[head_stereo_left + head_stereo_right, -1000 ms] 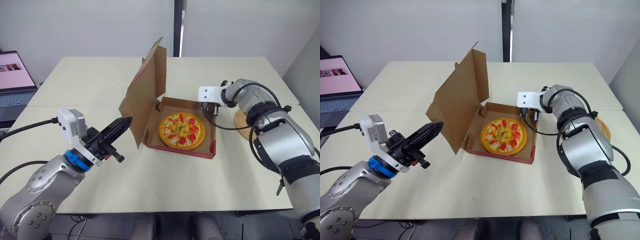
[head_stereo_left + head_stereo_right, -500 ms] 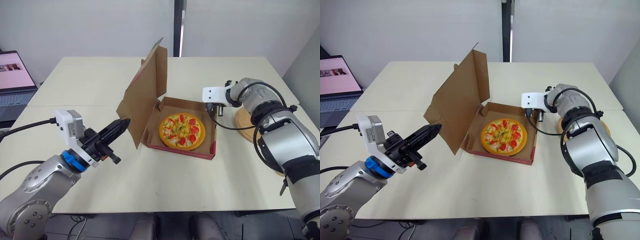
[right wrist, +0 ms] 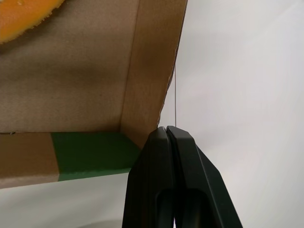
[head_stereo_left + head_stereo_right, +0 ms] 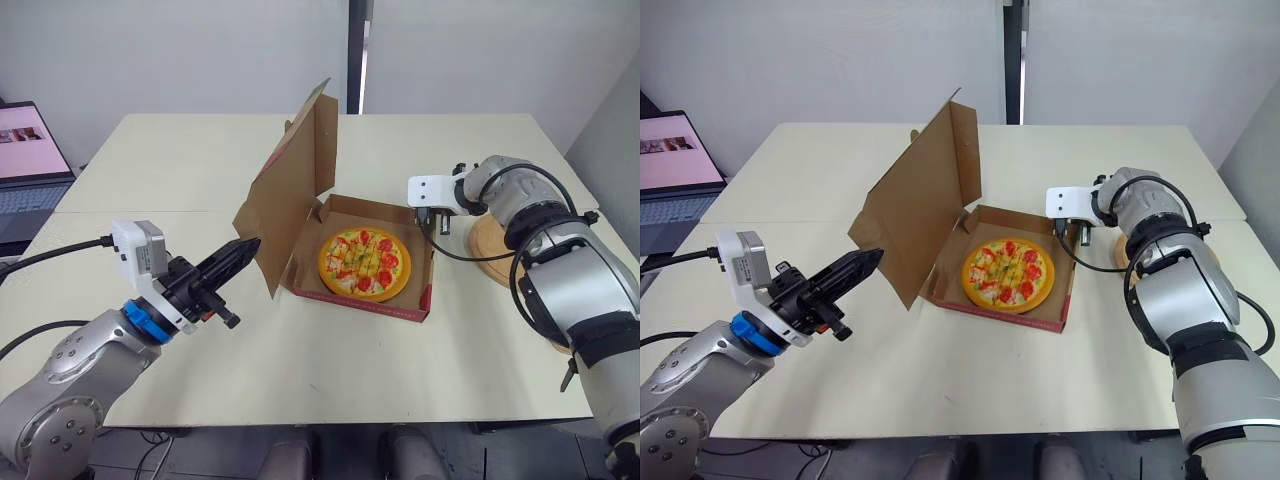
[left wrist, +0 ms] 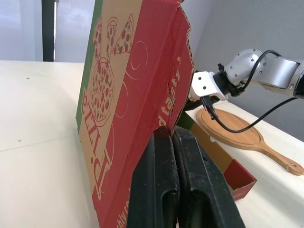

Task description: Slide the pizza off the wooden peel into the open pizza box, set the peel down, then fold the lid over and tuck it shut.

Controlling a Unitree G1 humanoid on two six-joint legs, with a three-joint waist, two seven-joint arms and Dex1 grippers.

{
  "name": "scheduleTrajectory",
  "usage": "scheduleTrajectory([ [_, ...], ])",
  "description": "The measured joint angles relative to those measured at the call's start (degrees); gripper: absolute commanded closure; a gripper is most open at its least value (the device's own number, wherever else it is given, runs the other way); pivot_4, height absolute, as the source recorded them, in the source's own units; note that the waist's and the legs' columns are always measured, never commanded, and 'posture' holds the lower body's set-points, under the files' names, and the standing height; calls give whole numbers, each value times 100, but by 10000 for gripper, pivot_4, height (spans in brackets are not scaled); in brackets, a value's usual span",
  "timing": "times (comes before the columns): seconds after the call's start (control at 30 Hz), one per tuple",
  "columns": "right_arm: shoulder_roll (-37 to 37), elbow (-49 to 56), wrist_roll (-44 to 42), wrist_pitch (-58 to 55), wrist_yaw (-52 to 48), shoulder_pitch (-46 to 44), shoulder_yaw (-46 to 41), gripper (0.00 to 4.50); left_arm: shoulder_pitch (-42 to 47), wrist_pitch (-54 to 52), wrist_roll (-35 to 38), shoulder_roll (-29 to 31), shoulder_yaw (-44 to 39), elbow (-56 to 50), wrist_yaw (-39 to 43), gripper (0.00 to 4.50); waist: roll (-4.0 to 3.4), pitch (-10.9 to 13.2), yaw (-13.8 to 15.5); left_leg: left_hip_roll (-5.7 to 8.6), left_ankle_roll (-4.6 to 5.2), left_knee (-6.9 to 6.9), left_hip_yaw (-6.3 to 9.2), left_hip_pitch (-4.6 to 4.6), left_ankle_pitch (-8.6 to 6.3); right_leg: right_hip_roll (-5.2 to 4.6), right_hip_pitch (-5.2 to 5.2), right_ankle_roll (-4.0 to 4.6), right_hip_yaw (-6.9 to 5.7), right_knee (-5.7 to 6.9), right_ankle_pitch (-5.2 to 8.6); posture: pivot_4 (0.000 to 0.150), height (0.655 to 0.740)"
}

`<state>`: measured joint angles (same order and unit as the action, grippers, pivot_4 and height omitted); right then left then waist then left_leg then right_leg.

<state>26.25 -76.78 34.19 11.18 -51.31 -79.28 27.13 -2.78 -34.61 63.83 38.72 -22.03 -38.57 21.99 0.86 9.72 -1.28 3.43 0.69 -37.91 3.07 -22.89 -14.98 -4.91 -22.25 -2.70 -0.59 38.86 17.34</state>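
Far left: laptop (image 4: pixel 24 165) with its screen lit, beyond the edge of the cream table (image 4: pixel 330 360).

Left gripper (image 4: pixel 250 243): the two black fingers are pressed together with the edge of the box lid pinched between them. It points toward the right, its tip at the lower near corner of the lid. In the left wrist view the fingertips (image 5: pixel 164 135) sit against the printed face.

Brown cardboard lid (image 4: pixel 290 175): hinged on the left side of the box and standing up, leaning slightly outward to the left. The plain brown inner face is turned to the pizza. The outer face is printed red and green with pizza drawings.

Square cardboard pizza box (image 4: pixel 400 303) with red and green outer walls: the tray lies flat at mid-table.

Round pizza (image 4: pixel 364 262) with yellow cheese and red and green toppings: lies inside the tray, roughly centred and clear of the walls.

Right gripper (image 4: pixel 432 222): fingers closed tight against each other and holding nothing. It points down at the far right corner of the tray. In the right wrist view the tip (image 3: pixel 166 129) is just outside that corner wall.

Round wooden peel (image 5: pixel 232 129) with a handle: flat on the table just right of the box and partly hidden behind the right arm. It is bare.
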Motion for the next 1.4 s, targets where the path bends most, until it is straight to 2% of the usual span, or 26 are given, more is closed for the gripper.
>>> scheduleTrajectory([
  [0.5,272,91,-194,395,-1110,20,-129,44439,-172,8,-304,38,-52,149,352,45000,0,0,0,0,0,0,1,1,0,0,1,0,-1,0,0,1500,7281],
  [0.87,396,173,-239,604,-1334,119,-146,44439,-107,26,-624,93,-94,390,691,45000,0,0,-5,-1,0,0,0,1,0,0,1,0,0,0,0,1500,7281],
  [1.2,558,388,-622,796,-2542,227,-270,44439,57,39,-897,94,-93,716,1007,45000,0,0,-29,-2,0,1,0,2,-1,0,0,1,-1,0,0,1500,7281],
  [1.4,687,884,-829,1005,-3174,553,-283,44439,384,69,-1133,93,-65,1048,1189,45000,0,0,-29,-2,-1,0,2,1,0,0,0,1,-3,0,0,1500,7281],
])
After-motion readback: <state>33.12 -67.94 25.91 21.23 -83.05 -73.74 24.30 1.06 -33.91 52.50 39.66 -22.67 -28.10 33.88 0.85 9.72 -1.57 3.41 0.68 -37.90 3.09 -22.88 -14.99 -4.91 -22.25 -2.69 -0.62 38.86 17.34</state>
